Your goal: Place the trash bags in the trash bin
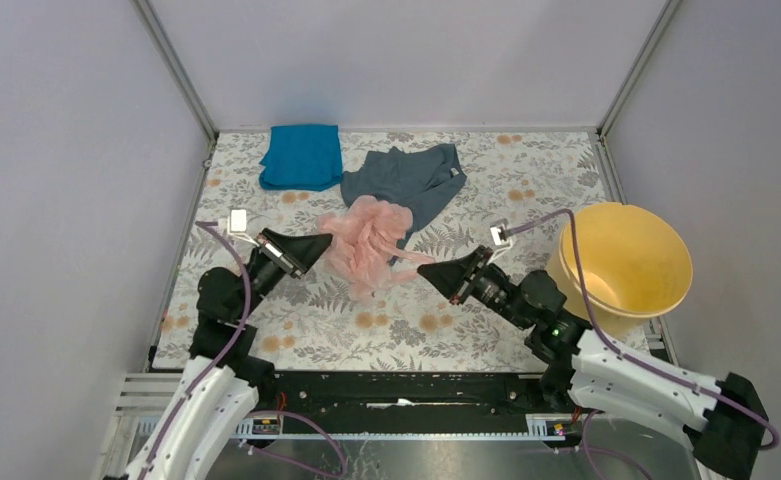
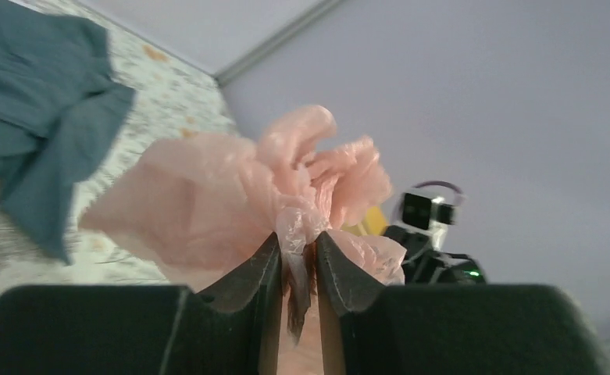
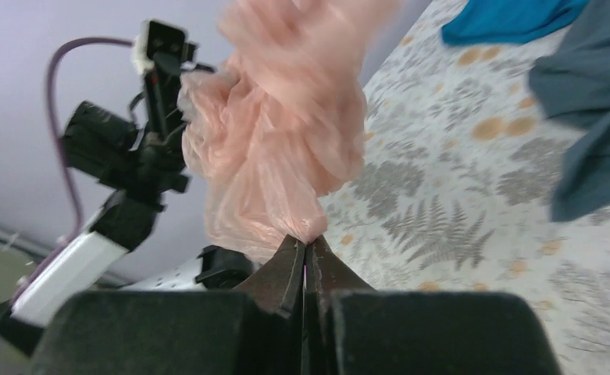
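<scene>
the left tool [image 1: 323, 243] is pressed together on a twist of the pale-pink trash bag [image 1: 368, 240]. the right tool [image 1: 426, 272] is pressed together too, pinching a thin corner of the same film. the bag is bunched between the two tips, over the middle of the bench [image 1: 406, 330]. its bulk is closer to the left tool and its far edge is beside the grey garment [image 1: 406, 180]. the trash bin [image 1: 666, 250] stands well apart to the right, beyond the right wrist. i judge the carry must go rightward, and the right arm is the nearer one.
</scene>
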Available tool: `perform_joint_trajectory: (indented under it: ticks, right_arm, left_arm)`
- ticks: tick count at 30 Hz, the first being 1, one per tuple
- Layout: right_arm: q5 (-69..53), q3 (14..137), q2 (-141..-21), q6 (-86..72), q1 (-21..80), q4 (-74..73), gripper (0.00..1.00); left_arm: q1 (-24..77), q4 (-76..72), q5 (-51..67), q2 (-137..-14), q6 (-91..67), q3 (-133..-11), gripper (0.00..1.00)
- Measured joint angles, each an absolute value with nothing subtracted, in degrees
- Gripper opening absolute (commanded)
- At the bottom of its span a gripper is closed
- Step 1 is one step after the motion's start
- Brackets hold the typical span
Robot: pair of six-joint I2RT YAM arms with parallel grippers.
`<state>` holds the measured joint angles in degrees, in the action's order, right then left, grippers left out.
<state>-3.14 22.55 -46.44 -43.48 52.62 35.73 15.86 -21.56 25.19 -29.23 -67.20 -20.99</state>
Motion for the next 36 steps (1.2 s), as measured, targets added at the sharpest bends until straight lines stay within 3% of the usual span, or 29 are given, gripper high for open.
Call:
perform_joint_trajectory:
  ticks: [4, 10, 15, 33, 36]
  right_arm:
    - [1.45, 22.57, -39.68, -38.68, 52.62, 26.52, 0.0]
    - [2.22, 24.8, -40.6, -35.0, 52.62, 17.06, 0.0]
    - [2.59, 28.58, -39.99, -32.69, 52.62, 12.51, 0.0]
    - [18.0, 43.4, -40.64, -36.27, 52.62, -1.48, 0.0]
    - [20.14, 43.88, -40.49, -36.56, 52.62, -2.17, 0.0]
  left_arm:
    - [15.84, -4.4, 20.62, -24.01, -57.71, -25.61, 0.22]
    - [15.84, 7.94, 18.41, -25.43, -52.42, -26.15, 0.22]
    - [15.84, 16.58, 15.59, -28.6, -49.21, -28.18, 0.11]
    - [15.84, 23.88, 12.97, -39.03, -46.85, -29.91, 0.07]
    - [15.84, 23.9, 13.04, -40.05, -46.5, -30.0, 0.17]
